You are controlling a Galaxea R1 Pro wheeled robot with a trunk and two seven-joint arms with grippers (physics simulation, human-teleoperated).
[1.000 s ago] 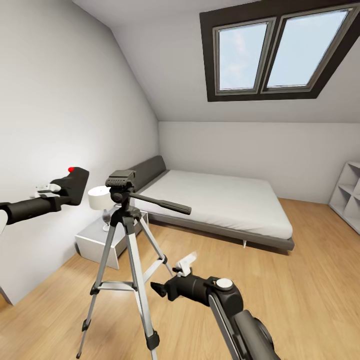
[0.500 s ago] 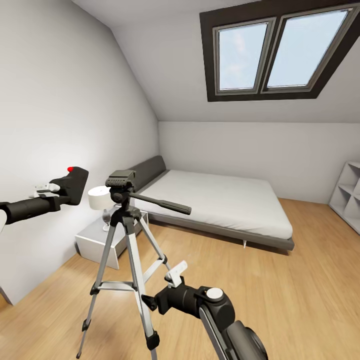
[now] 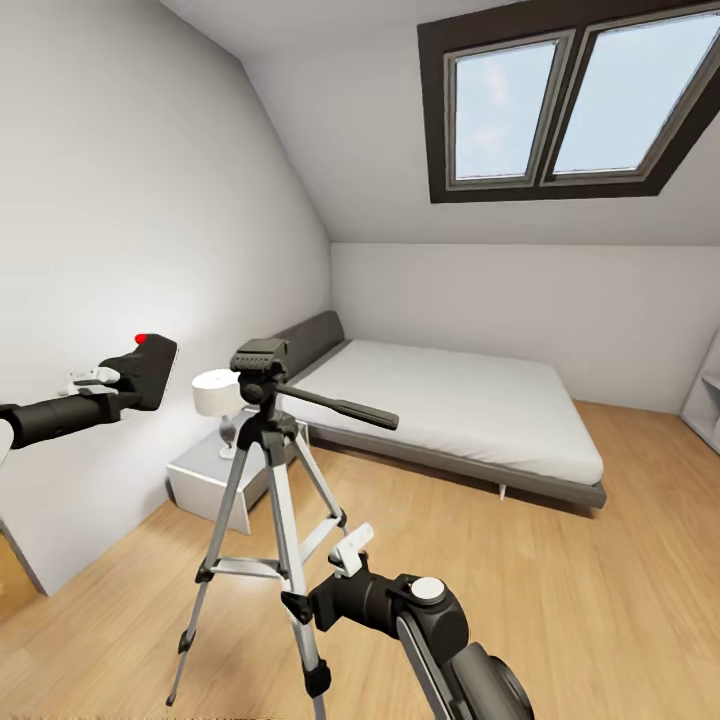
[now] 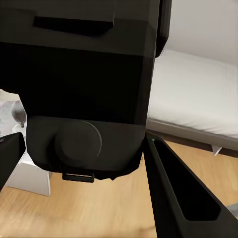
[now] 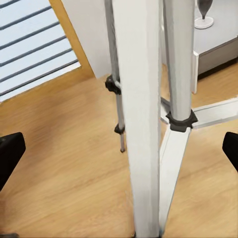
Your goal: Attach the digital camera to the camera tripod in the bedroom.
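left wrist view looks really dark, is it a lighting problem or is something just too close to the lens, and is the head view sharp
Left wrist view: the black digital camera sits close to the lens, its body murky and low in contrast, with the bed behind evenly lit. Head view: sharp and evenly lit, skylight bright without glare; straight wall lines splay toward the edges, wide-angle style.

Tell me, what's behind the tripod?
Behind the camera tripod stands a grey nightstand with a white lamp on it, against the wall. Further back is the low grey bed. The tripod's legs cover part of the nightstand and the lamp's base.
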